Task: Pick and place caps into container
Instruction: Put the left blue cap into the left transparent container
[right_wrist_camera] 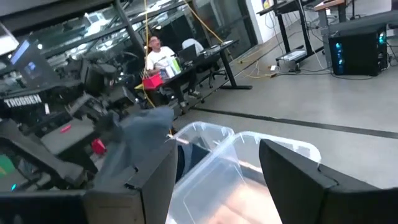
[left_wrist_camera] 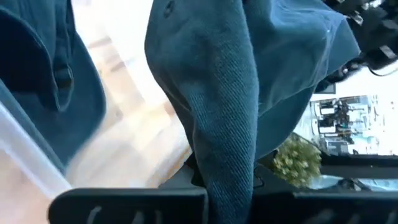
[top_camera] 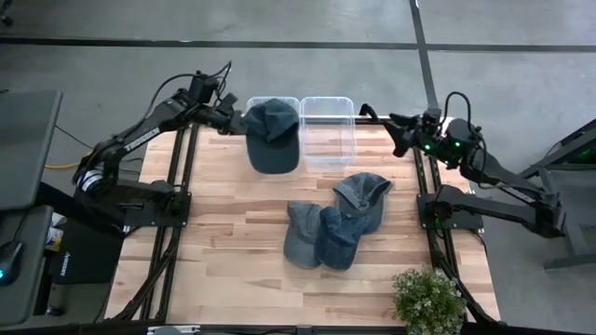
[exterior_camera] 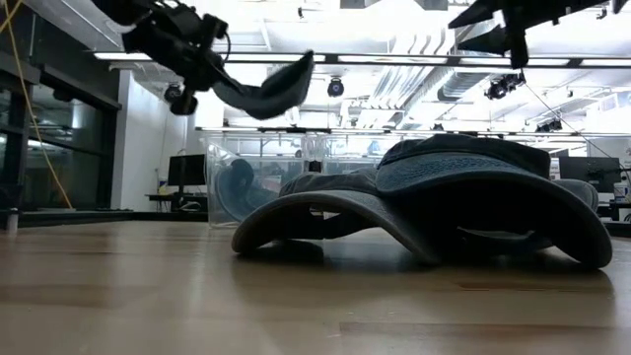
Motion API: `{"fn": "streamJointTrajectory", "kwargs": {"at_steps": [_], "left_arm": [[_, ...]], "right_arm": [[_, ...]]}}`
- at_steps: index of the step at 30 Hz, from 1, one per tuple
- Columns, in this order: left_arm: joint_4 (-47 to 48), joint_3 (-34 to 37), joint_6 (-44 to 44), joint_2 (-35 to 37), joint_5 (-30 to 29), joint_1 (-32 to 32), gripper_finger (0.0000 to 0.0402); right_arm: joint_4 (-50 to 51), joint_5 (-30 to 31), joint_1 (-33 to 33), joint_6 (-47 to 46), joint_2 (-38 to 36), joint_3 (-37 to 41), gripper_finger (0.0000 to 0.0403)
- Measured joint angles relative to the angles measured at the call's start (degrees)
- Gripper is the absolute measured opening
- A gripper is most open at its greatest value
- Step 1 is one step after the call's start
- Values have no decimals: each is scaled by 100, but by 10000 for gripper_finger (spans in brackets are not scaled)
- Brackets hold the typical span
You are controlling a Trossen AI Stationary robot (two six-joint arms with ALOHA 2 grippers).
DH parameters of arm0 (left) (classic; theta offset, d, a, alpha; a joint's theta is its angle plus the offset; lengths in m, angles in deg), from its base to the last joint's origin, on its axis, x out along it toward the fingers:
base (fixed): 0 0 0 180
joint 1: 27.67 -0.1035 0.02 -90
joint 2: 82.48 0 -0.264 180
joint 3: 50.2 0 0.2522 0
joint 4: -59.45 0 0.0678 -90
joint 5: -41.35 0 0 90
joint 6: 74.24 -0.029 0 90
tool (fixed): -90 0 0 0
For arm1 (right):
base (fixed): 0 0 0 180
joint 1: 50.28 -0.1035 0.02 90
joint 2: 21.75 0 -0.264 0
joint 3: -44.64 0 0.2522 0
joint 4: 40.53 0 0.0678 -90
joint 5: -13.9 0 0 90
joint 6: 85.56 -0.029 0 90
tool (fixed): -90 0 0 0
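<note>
Left gripper (top_camera: 233,119) is clenching a denim cap (top_camera: 271,136) at the far edge of the tabletop, dangling it over the left clear bin (top_camera: 271,104). If it's letting go here, the cap's prob dropping into the bin. Right gripper (right_wrist_camera: 217,171) is waiting w/ fingers spread by the second bin (top_camera: 327,130), high enough to clear it; three more caps (top_camera: 337,221) are piling mid-table.
</note>
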State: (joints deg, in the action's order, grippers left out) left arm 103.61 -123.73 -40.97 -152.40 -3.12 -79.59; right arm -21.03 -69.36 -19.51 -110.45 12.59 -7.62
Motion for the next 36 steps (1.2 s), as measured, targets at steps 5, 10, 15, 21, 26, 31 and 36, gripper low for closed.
{"fn": "streamJointTrajectory", "kwargs": {"at_steps": [5,10,15,21,26,31,36], "left_arm": [[-164,-402,154,-383,-161,-32,4],[555,-1277,-59,-809,-368,-128,4],[2211,-2188,-669,-1108,-718,-392,4],[3049,-2562,-832,-1324,-907,-627,4],[3098,-2570,-758,-1438,-919,-698,4],[2963,-2570,-753,-1710,-886,-693,4],[2731,-2568,-756,-1968,-730,-695,4]], "right_arm": [[-666,-37,0,26,452,0,222],[-1189,-110,0,111,673,-2,222],[-1324,-111,2,271,685,-7,222],[-1330,-121,36,593,697,-7,222],[-1332,-363,289,458,697,-7,222],[-1335,-1030,663,250,732,-7,222],[-1335,-1623,999,-67,873,-7,222]]}}
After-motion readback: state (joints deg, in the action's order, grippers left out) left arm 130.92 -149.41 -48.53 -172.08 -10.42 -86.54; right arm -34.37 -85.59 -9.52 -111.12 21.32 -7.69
